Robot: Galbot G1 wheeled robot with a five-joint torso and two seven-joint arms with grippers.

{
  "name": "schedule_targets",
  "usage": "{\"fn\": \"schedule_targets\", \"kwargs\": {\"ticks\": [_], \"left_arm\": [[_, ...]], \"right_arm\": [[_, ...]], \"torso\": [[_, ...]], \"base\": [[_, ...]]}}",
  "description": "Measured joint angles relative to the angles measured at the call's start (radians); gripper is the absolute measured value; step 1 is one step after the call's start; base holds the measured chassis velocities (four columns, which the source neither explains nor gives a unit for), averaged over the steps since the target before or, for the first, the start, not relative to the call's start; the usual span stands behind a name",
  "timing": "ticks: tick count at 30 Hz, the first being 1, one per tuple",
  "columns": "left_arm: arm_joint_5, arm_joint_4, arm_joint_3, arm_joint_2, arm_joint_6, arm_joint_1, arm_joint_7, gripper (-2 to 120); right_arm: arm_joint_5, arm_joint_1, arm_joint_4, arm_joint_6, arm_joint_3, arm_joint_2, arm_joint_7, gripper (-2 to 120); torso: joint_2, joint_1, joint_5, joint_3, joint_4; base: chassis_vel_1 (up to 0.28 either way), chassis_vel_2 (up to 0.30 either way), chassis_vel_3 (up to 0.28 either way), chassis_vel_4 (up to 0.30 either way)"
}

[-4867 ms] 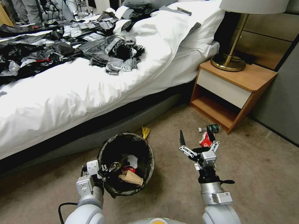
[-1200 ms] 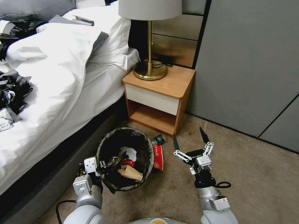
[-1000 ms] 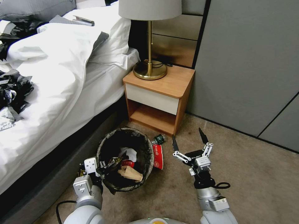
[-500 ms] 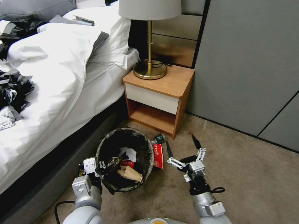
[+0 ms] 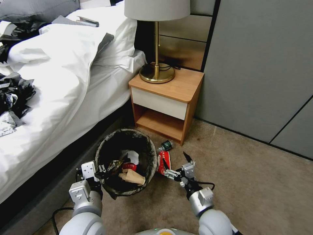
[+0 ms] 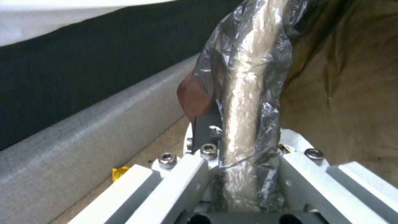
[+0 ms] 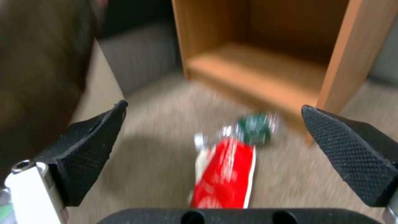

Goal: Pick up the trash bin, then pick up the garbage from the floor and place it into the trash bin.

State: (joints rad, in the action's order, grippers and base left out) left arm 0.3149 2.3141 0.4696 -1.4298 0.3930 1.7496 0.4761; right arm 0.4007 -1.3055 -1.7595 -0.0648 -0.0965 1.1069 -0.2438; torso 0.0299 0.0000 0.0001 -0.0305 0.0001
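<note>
The trash bin (image 5: 103, 146), dark brown with a thin plastic liner, hangs just above the carpet beside the bed. My left gripper (image 5: 97, 170) is shut on its near rim. In the left wrist view the liner-wrapped rim (image 6: 244, 102) is pinched in that gripper (image 6: 232, 137). A brown paper scrap (image 5: 132, 178), white tissue (image 5: 132, 156) and a red wrapper lie inside. My right gripper (image 5: 175, 160) is open, low over the carpet, with a red-and-white wrapper (image 5: 162, 162) between its spread fingers (image 7: 89, 146). This wrapper (image 7: 226, 174) lies flat, with the green-labelled bottle (image 7: 253, 128) just beyond it.
A wooden nightstand (image 5: 169, 98) with a brass lamp (image 5: 156, 73) stands behind the litter, against a grey wall panel (image 5: 257, 71). The bed (image 5: 58, 98) runs along the left. A yellow wrapper (image 6: 119, 172) lies by the bed base. Open carpet (image 5: 260, 189) spreads to the right.
The camera swung right early on. In the last second my right gripper dropped and moved left to the red-and-white wrapper, still open. The bin shifted slightly left.
</note>
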Motion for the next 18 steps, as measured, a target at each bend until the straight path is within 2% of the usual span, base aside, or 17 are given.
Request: {"fn": "schedule_targets", "kwargs": {"ticks": [2,7,10,18], "left_arm": [[-0.003,0.0,0.0,-0.007,0.0,0.004,0.0,0],[-0.007,0.0,0.001,-0.011,0.0,0.007,0.001,0],[-0.01,0.0,0.0,-0.014,0.0,0.006,0.002,0],[-0.014,0.0,0.001,-0.014,0.001,0.017,0.002,0]], "right_arm": [[0.052,0.049,0.054,0.044,-0.036,0.002,-0.001,100],[0.081,0.116,0.135,0.088,-0.074,0.024,-0.001,100],[0.095,0.201,0.256,0.11,-0.105,0.092,0.0,100],[0.124,0.292,0.405,0.127,-0.136,0.182,0.035,100]], "torso": [[0.0,0.0,-0.0001,0.0,0.0],[0.0,0.0,-0.0002,0.0,-0.0002],[0.0,0.0,0.0,0.0,0.0001],[0.0,0.0,-0.0003,0.0,0.0]], "base": [[0.0,0.0,0.0,0.0],[0.0,0.0,0.0,0.0],[0.0,0.0,0.0,0.0],[0.0,0.0,0.0,0.0]]}}
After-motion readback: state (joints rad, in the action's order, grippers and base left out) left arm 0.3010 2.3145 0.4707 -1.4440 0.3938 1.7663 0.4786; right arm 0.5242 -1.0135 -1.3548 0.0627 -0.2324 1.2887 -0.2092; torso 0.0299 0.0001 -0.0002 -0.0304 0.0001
